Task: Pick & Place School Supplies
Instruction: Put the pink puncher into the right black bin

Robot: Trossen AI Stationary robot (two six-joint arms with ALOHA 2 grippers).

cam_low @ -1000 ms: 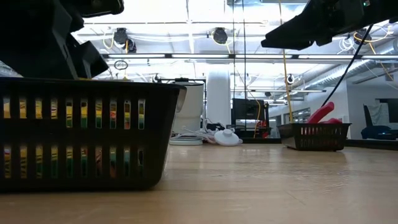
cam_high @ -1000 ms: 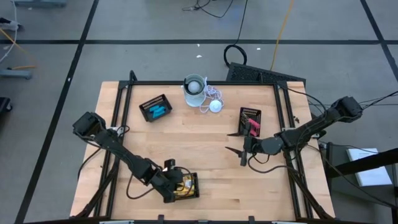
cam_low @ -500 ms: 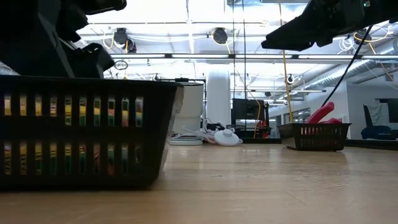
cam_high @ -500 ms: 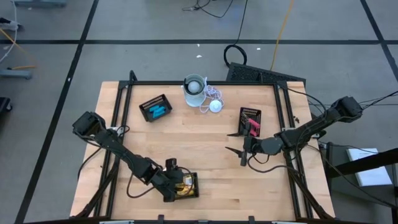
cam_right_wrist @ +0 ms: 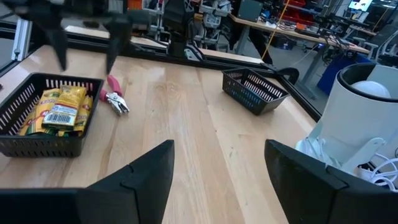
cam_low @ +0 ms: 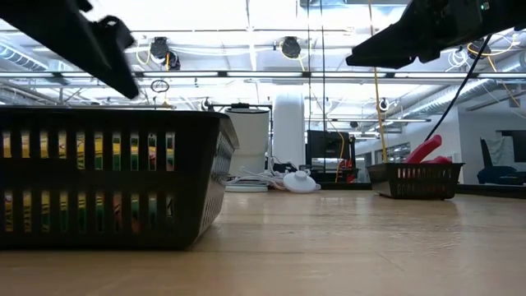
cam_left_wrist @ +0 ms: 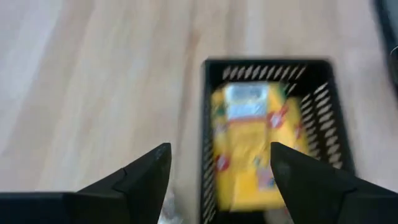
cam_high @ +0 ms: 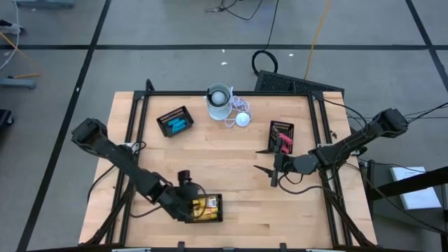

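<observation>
**Left gripper lets go and pulls back from the yellow tray**

The yellow-and-black oblong packets (cam_high: 204,207) lie piled inside a black mesh tray (cam_high: 218,209) at the near edge of the wooden table (cam_high: 224,168), left of centre. The right wrist view shows the same packets (cam_right_wrist: 59,109) with printed labels, and a small red-handled scissor-like tool (cam_right_wrist: 115,99) lying on the bare wood just beside that tray, on the side away from the right arm.

The left gripper (cam_high: 183,183) hangs above the table just left of the tray, fingers spread wide and holding nothing; a second ago it sat low over the tray's left wall with its fingers much closer together, and since then it has opened, lifted and drawn back to the left. In the left wrist view the two dark fingers (cam_left_wrist: 144,177) stand well apart, with the tray's left wall between them.

Farther out, more red-handled tools (cam_high: 284,142) rest in a second black mesh tray (cam_high: 281,129) at the right, and small light-blue sticks (cam_high: 178,125) fill a third mesh tray (cam_high: 163,117) at the far left. A white cup (cam_high: 218,99) and a white corded disc (cam_high: 242,119) sit at the far edge.

The right gripper (cam_high: 269,172) hovers open and empty near the red tray, unchanged from before.
</observation>
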